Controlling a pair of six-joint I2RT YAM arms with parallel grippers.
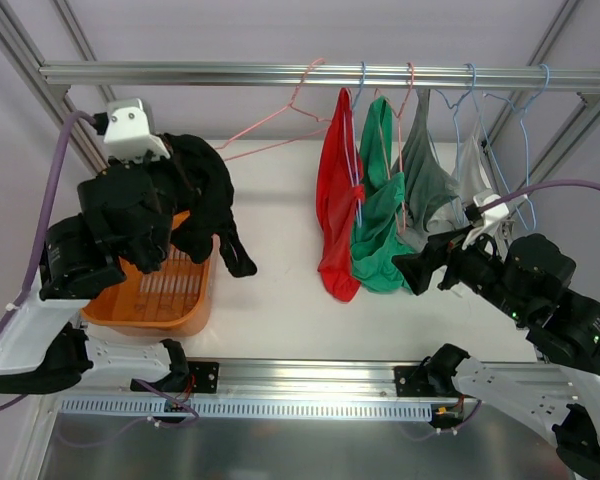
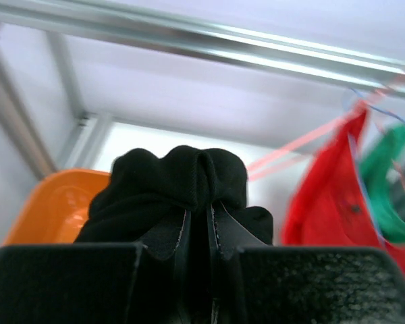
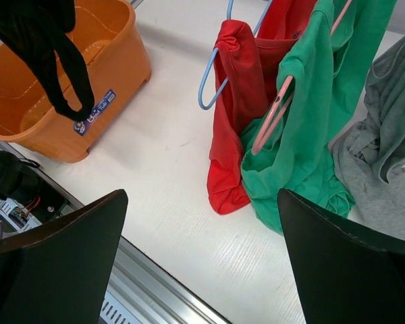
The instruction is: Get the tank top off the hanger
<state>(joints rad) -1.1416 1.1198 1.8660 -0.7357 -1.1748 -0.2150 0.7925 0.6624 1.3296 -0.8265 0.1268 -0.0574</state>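
Observation:
My left gripper [image 1: 177, 162] is shut on a black tank top [image 1: 206, 196], which hangs bunched from the fingers above the orange basket [image 1: 130, 306]. In the left wrist view the cloth [image 2: 179, 179] bulges over the closed gripper [image 2: 201, 229]. The black top also shows in the right wrist view [image 3: 50, 47], one strap dangling over the basket [image 3: 121, 61]. A pink hanger [image 1: 280, 125] hangs tilted on the rail [image 1: 180, 72], its end still caught in the black top. My right gripper [image 1: 420, 268] is open and empty, low beside the green top; its wrist view shows it [image 3: 201, 196] over bare table.
A red top [image 1: 338, 200] on a blue hanger, a green top [image 1: 380, 232] on a pink hanger, a grey top [image 1: 430, 180] and a pale garment [image 1: 472, 160] hang on the rail at the right. Aluminium frame posts stand at both sides.

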